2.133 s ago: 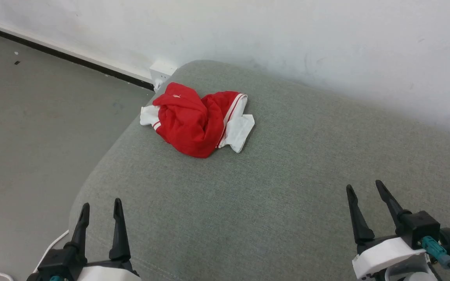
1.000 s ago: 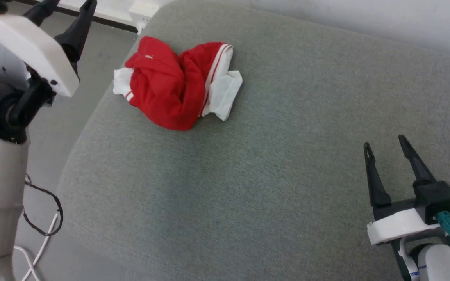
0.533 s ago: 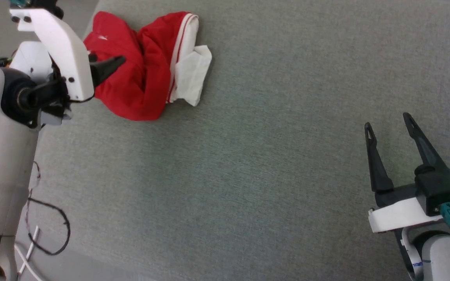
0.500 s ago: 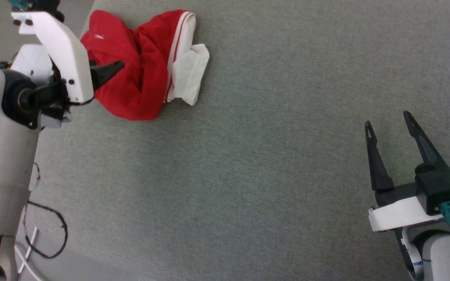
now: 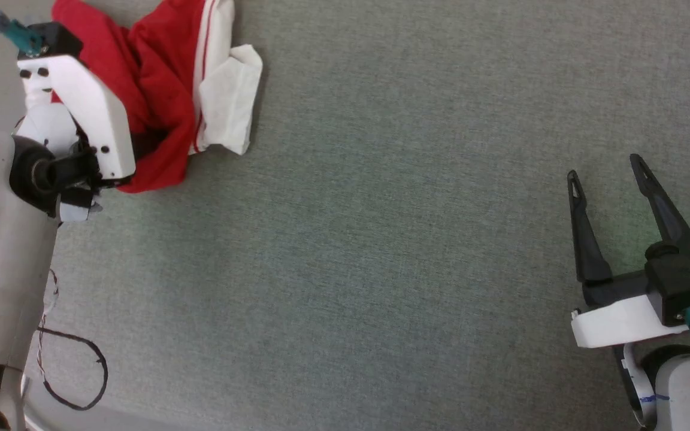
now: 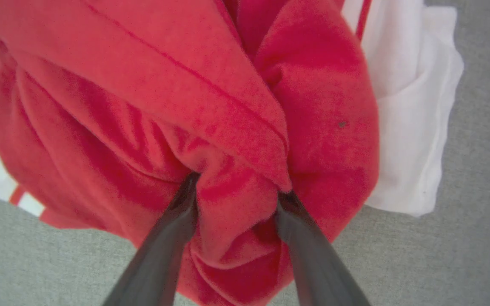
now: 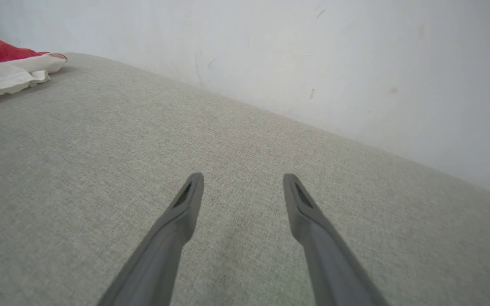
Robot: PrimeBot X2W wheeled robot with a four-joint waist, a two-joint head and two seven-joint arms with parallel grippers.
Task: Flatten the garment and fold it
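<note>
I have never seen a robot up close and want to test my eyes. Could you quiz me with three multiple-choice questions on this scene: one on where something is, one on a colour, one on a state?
1. In the head view, where on the grey cushion does the red jersey shirt lie?
A. at the upper left
B. in the centre
C. at the bottom edge

2. What colour are the shirt's sleeves?
A. black
B. white
C. blue

3. How is the right gripper?
A. shut on cloth
B. shut on nothing
C. open, holding nothing

Answers:
1 A: the shirt is bunched at the upper left of the view, near the cushion's edge.
2 B: a white sleeve sticks out beside the red cloth.
3 C: its two fingers stand apart over bare cushion.
</note>
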